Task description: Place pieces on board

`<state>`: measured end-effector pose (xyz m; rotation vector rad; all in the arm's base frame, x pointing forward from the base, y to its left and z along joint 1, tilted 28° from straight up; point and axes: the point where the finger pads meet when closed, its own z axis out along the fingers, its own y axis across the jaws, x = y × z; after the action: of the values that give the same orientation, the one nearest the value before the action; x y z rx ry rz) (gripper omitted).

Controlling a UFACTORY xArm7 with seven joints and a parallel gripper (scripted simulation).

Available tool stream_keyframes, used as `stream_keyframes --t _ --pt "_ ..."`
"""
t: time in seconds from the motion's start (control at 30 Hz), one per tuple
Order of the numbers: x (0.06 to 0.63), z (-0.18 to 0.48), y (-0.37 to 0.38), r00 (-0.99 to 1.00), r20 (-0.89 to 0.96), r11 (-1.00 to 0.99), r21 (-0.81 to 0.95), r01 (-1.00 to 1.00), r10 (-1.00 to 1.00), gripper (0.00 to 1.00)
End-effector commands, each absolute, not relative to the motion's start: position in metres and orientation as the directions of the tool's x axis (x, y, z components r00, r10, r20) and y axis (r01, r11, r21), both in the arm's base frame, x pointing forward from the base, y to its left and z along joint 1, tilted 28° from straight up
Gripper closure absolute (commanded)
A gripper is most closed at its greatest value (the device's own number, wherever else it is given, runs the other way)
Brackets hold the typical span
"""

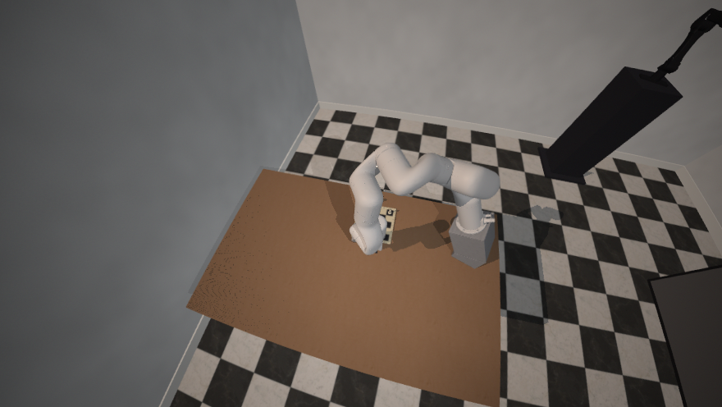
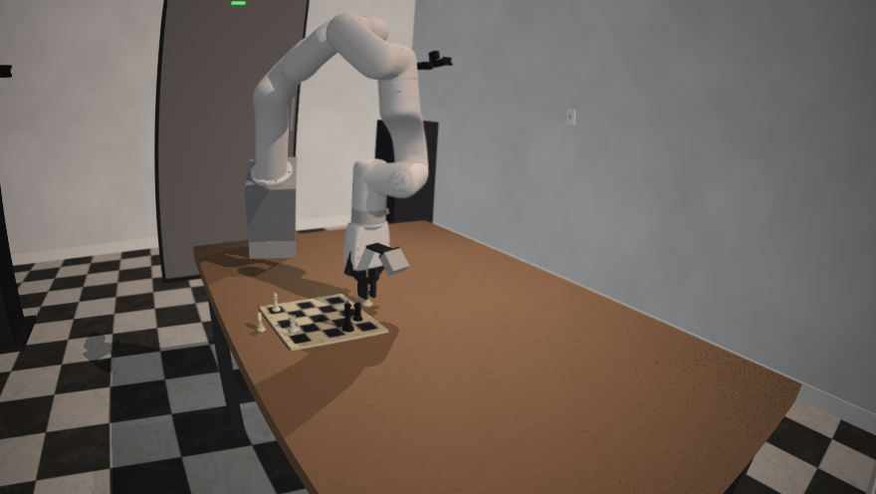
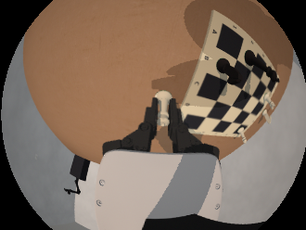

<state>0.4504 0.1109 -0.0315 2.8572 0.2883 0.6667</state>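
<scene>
On the brown bench, the claw grips an upright white piece; the board lies alongside.

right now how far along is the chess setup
About halfway, going by what shows. The pincer is shut on a white piece standing on the table beside the board; its type is unclear, and it looks not yet lifted. Another white piece waits off the board's far side. The squares can be made out in the wrist view.
</scene>
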Motion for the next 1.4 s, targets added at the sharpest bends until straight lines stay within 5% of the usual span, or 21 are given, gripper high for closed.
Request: stream_keyframes --t 0.0,1.37 --pt "0.451 -0.031 0.112 0.879 0.417 -0.963 0.229 0.145 0.231 1.00" --pt "0.405 0.057 0.126 0.879 0.417 -0.963 0.229 0.145 0.231 1.00"
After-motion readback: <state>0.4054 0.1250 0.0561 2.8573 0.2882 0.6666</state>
